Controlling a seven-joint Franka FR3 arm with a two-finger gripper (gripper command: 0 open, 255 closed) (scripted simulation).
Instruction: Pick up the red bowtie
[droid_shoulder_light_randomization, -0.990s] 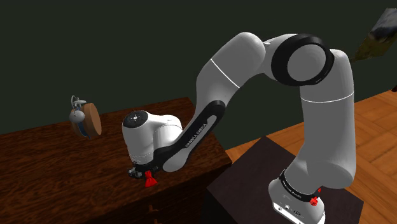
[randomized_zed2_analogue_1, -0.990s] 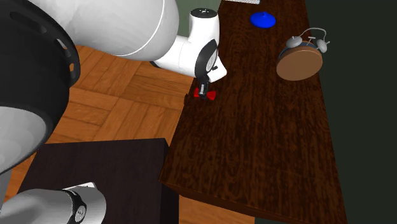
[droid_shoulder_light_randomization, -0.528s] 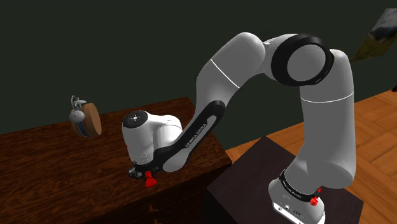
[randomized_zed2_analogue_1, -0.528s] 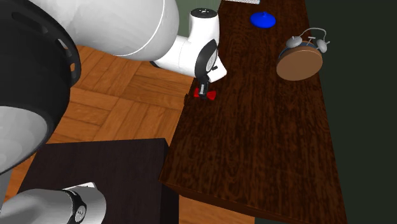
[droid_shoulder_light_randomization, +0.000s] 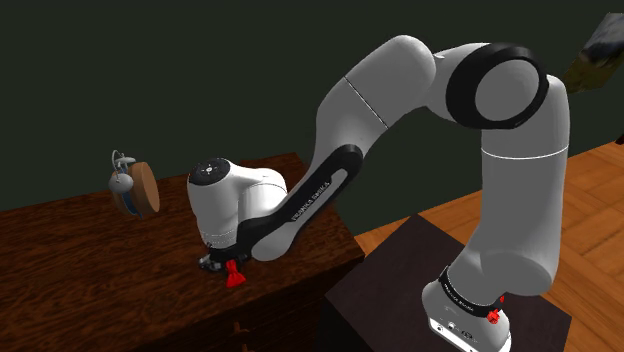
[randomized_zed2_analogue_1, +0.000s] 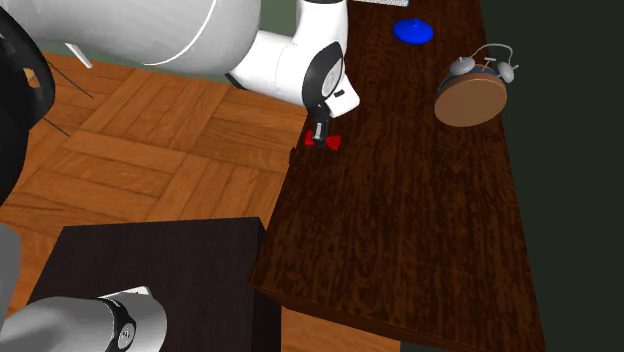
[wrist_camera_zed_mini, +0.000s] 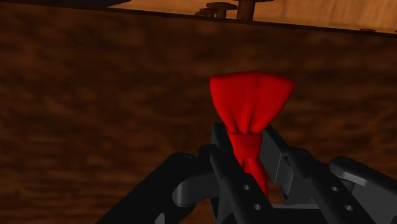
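Clamping the red bowtie (wrist_camera_zed_mini: 251, 95) at its knot, gripper (wrist_camera_zed_mini: 247, 153) closed on it in wrist view; second exterior view adds alarm clock (randomized_zed2_analogue_1: 472, 92), well apart from gripper, on tabletop (randomized_zed2_analogue_1: 420, 230).

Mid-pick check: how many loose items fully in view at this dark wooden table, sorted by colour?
Red: 1, the red bowtie, clasped at its knot by the black gripper.
Blue: 1, a small blue domed object.
Brown and grey: 1, a round brown-faced alarm clock with grey bells.
Total: 3.
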